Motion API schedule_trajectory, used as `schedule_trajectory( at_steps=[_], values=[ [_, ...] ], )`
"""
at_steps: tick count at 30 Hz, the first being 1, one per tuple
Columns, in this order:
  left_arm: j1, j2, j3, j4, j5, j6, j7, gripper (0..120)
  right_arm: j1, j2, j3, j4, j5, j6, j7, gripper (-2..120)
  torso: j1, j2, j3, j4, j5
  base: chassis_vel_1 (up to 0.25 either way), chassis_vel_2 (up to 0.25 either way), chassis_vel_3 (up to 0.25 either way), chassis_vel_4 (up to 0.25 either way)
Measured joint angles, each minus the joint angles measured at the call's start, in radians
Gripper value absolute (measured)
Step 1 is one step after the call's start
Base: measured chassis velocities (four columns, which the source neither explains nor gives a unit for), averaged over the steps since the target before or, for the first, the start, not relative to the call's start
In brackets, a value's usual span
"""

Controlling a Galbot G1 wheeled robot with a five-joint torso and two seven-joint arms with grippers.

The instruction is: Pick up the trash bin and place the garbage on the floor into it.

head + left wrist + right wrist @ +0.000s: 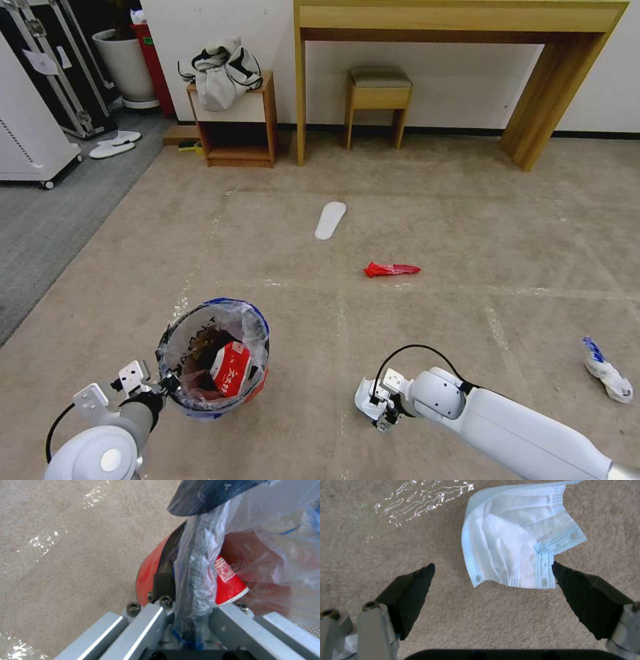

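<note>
The trash bin (212, 357), red with a black rim and a clear blue-edged bag, sits low at my left with a red-white carton (230, 368) inside. My left gripper (165, 385) is shut on its rim (196, 580), pinching rim and bag together. My right gripper (492, 564) is open, low over the beige carpet floor (467, 220), with a pale blue face mask (506, 547) lying just beyond and partly between its fingertips; the head view shows this mask (365, 395) under the gripper (381, 408). A red wrapper (391, 269) lies farther ahead. A crumpled white-blue piece (608, 371) lies far right.
A white insole-shaped item (330, 220) lies on the carpet ahead. Along the back wall stand a wooden desk (460, 20), a stool (378, 93) and a small cabinet (237, 127) with a bag on it. Grey flooring (47, 220), a white planter (127, 63) and cases are at left.
</note>
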Motion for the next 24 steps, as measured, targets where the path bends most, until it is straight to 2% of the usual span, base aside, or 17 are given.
schedule_trajectory(
  at_steps=[24],
  values=[
    [0.004, 0.000, 0.005, -0.011, 0.000, -0.001, 0.000, 0, 0.001, 0.017, 0.019, -0.017, 0.014, 0.000, 0.009, 90, 0.000, 0.000, 0.000, -0.0001, 0.0000, 0.000, 0.000, 0.000, 0.000]
  ],
)
